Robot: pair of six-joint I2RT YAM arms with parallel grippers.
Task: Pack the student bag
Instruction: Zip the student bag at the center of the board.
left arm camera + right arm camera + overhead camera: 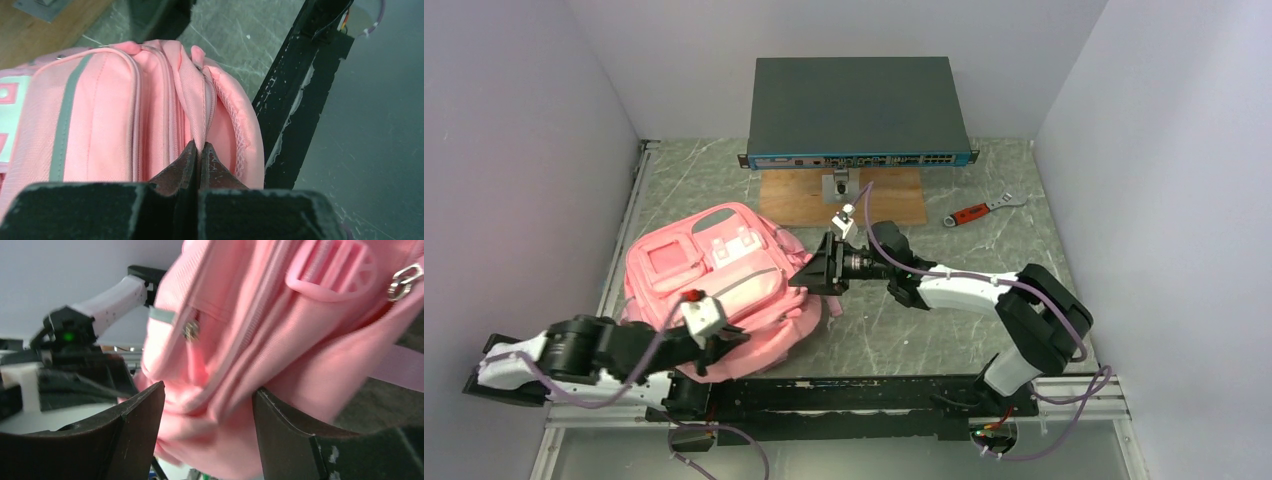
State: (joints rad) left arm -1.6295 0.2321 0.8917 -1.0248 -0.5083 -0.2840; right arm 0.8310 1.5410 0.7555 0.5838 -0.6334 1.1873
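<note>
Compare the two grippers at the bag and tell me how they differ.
The left gripper is shut, pinching a fold of the student bag; the right gripper is open, with fabric between its spread fingers. The left is at the bag's near edge, the right at its right side. Both are at the bag.

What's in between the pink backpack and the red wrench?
From above: the right gripper, its open fingers around the student bag edge, and its wrist behind. Then bare grey table as far as the wrench.
</note>
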